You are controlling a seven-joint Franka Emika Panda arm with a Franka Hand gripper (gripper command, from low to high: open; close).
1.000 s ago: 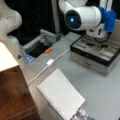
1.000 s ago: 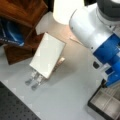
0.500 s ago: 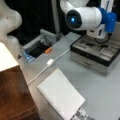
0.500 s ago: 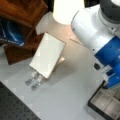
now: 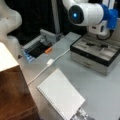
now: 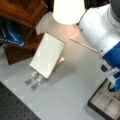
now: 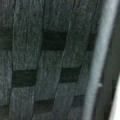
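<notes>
Gripper well above the divided case.
Claw state impossible to tell. Probably stiff, rather heavy, not slippery inside; best taken by the outer rim.

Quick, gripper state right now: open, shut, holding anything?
Gripper: cannot be told; its fingers show in no view. The arm hangs over the compartment tray.
</notes>
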